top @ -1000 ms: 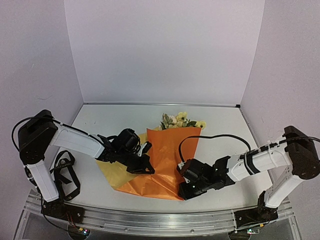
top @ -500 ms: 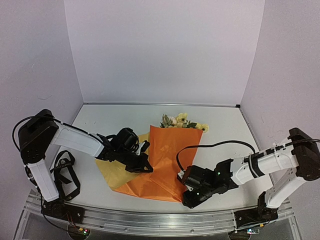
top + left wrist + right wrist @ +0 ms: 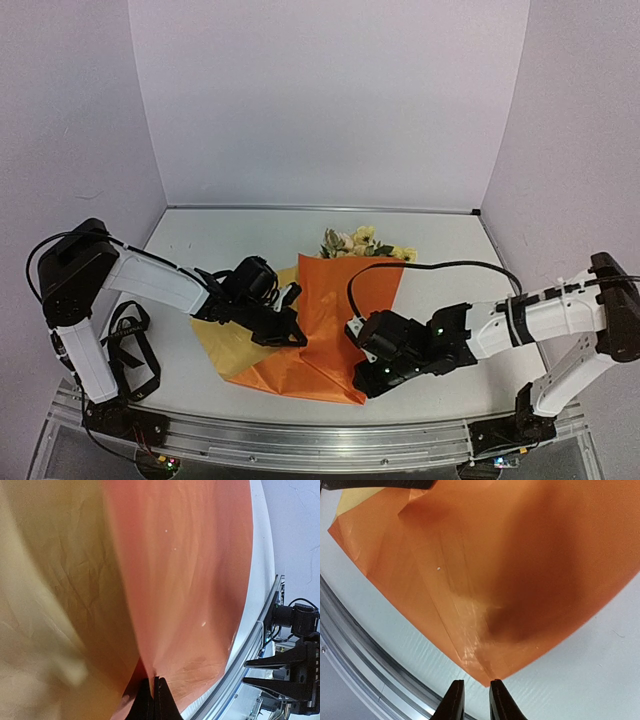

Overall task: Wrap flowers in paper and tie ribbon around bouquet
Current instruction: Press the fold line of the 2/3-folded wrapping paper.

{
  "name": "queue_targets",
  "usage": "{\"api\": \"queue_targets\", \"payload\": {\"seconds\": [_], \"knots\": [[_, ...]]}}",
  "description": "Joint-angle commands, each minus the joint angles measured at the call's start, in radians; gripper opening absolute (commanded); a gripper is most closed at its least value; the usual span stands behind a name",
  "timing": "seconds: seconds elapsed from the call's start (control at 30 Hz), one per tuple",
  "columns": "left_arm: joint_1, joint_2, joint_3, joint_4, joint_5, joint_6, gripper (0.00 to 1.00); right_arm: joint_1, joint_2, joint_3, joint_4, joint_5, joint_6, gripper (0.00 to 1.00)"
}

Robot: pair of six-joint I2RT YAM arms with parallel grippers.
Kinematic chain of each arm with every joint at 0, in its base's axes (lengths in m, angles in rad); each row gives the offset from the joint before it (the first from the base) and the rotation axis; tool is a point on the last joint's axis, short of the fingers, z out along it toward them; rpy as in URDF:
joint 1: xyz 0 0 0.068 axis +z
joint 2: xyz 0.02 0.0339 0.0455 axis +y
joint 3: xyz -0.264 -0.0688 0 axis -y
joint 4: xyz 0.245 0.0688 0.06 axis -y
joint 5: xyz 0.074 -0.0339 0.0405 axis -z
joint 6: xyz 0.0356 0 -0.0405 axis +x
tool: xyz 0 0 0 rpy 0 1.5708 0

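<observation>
At 12 o'clock, just past the right claw (image 3: 474,685), which is a little open and empty, sits the corner of the paper (image 3: 520,555); the left claw (image 3: 153,684) is pinched shut on the paper.

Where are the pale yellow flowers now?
In the top view, centre, the pale yellow flowers peek out beyond the far edge of the bright orange paper sheet.

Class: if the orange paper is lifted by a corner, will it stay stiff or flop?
Probably flops: the orange paper drapes in soft folds. Likely thin and crease-prone: wrinkles spread from where the left claw pinches it.
</observation>
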Motion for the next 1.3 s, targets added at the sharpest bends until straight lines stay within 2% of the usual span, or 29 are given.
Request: {"api": "queue_targets", "payload": {"seconds": [0.0, 0.23, 0.43, 0.53, 0.63, 0.73, 0.9, 1.1, 1.27], "knots": [[0.003, 0.007, 0.002, 0.008, -0.001, 0.020, 0.00, -0.004, 0.081, 0.018, 0.075, -0.013, 0.025, 0.19], [0.009, 0.005, 0.006, -0.001, -0.013, 0.027, 0.00, -0.004, 0.119, -0.047, 0.137, -0.029, 0.091, 0.17], [0.011, -0.003, 0.012, -0.020, -0.026, 0.034, 0.00, -0.004, 0.168, -0.036, 0.141, -0.055, 0.117, 0.16], [0.013, -0.039, 0.017, -0.056, -0.066, 0.046, 0.10, -0.004, 0.181, -0.031, 0.141, -0.060, 0.129, 0.15], [0.013, -0.109, 0.021, -0.097, -0.132, 0.064, 0.31, -0.004, 0.183, -0.029, 0.141, -0.060, 0.133, 0.15], [0.012, -0.182, 0.030, -0.150, -0.198, 0.091, 0.38, -0.004, 0.184, -0.025, 0.141, -0.066, 0.135, 0.16], [-0.019, -0.227, 0.047, -0.139, -0.164, 0.146, 0.36, -0.004, 0.187, -0.023, 0.141, -0.074, 0.144, 0.15], [-0.062, -0.101, 0.060, -0.062, -0.040, 0.152, 0.25, -0.004, 0.178, -0.040, 0.137, -0.055, 0.161, 0.16], [-0.065, -0.031, 0.022, 0.044, 0.088, 0.150, 0.24, -0.004, 0.158, -0.075, 0.146, -0.048, 0.167, 0.16]]}}
